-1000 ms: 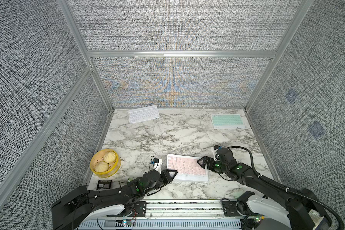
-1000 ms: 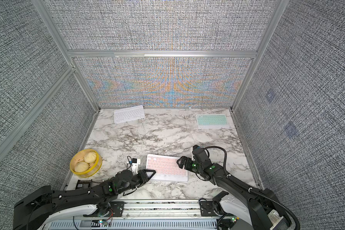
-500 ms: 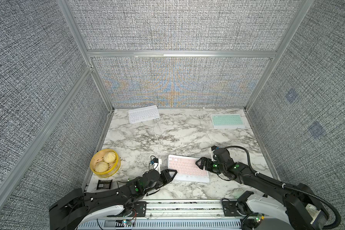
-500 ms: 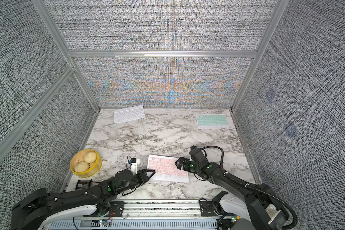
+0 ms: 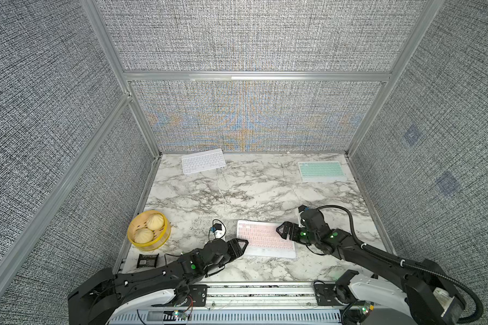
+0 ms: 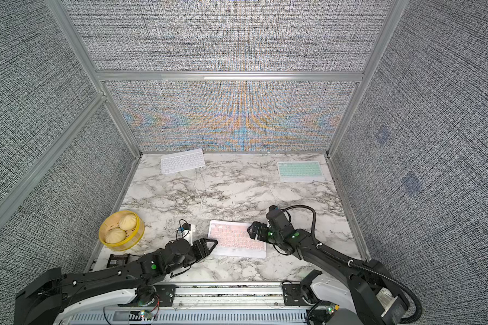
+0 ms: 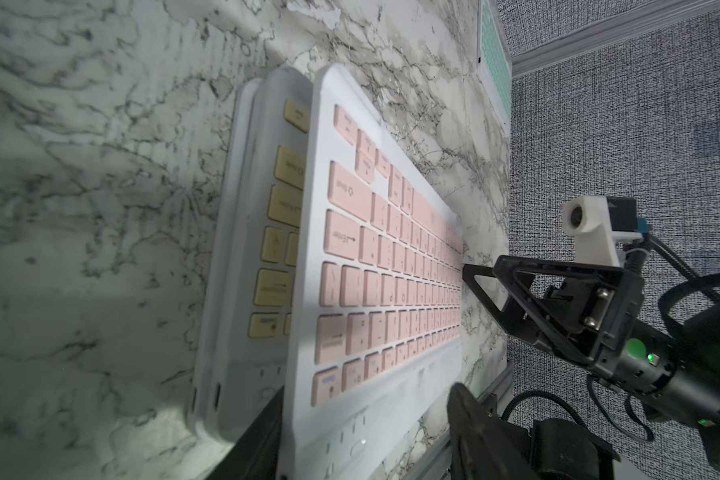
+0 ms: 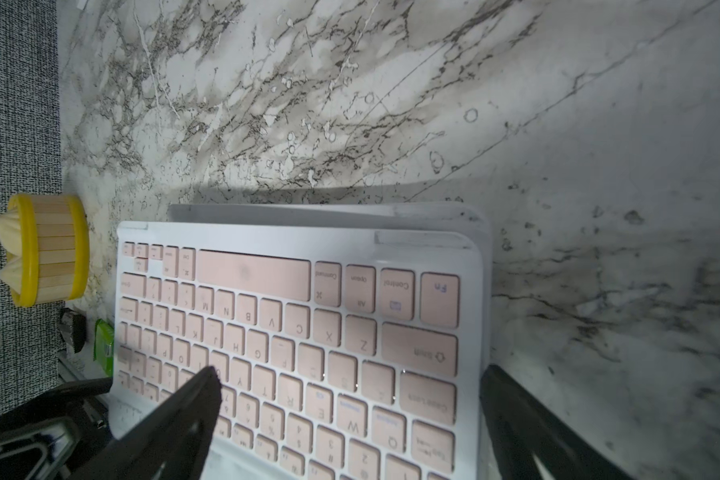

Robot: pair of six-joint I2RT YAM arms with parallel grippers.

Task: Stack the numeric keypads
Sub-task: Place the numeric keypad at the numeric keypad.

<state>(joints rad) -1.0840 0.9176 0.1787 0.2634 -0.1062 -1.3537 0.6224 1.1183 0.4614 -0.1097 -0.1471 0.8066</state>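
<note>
our left fingers (image 7: pixel 479 432) spread at the pink keypad's (image 5: pixel 259 239) end; our right fingers (image 8: pixel 184 415) gape wide astride the other.

A lab test booth: grey fabric panels (image 5: pixel 251 36), aluminium framing (image 5: pixel 254 76), marble tabletop (image 5: pixel 251 191).

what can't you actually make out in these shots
- How many keypads lie under the pink keypad: the left wrist view shows a yellow keypad and another edge; the pink one covers the rest.
- Print on the dark packet: too small in both top views.
- The green packet: right wrist view, partly behind the pink keypad.
</note>
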